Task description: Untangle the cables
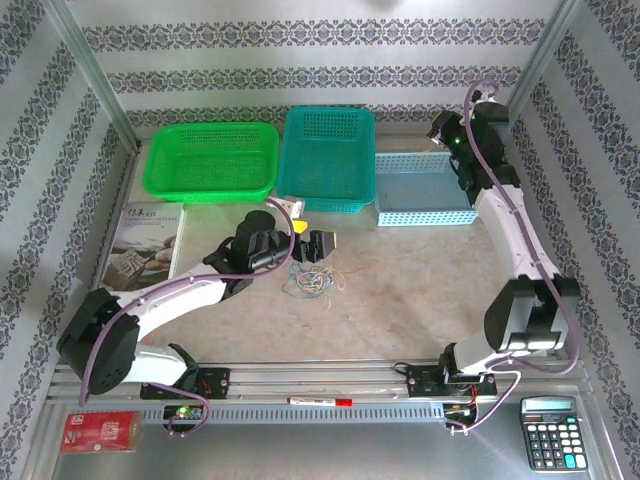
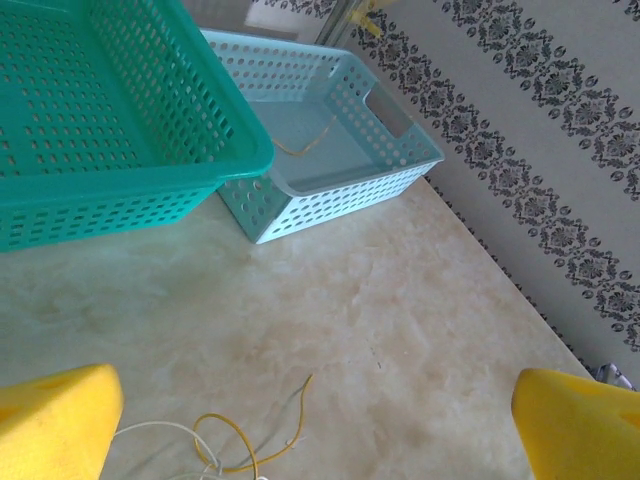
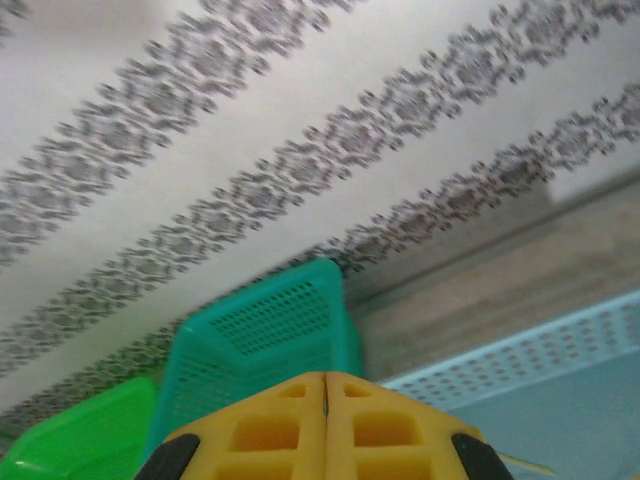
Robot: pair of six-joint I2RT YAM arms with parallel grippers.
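Note:
The cables (image 1: 312, 281) lie as a small loose tangle of thin wires on the marble tabletop near the middle. My left gripper (image 1: 312, 238) hangs just behind and above them, open with nothing between its fingers. In the left wrist view its yellow fingertips (image 2: 55, 420) stand far apart at the lower corners. A curled yellow wire (image 2: 240, 440) and a white wire (image 2: 150, 428) lie on the table between them. One yellow wire (image 2: 305, 145) rests in the light blue basket (image 2: 340, 140). My right gripper (image 1: 442, 135) is raised at the back right over that basket, shut, its pads (image 3: 325, 420) pressed together on a thin wire.
Three baskets line the back wall: green (image 1: 212, 160), teal (image 1: 328, 158) and light blue (image 1: 425, 188). A booklet (image 1: 140, 245) lies at the left. A calculator (image 1: 548, 432), a red marker (image 1: 320, 401) and a red packet (image 1: 98, 432) sit along the near rail.

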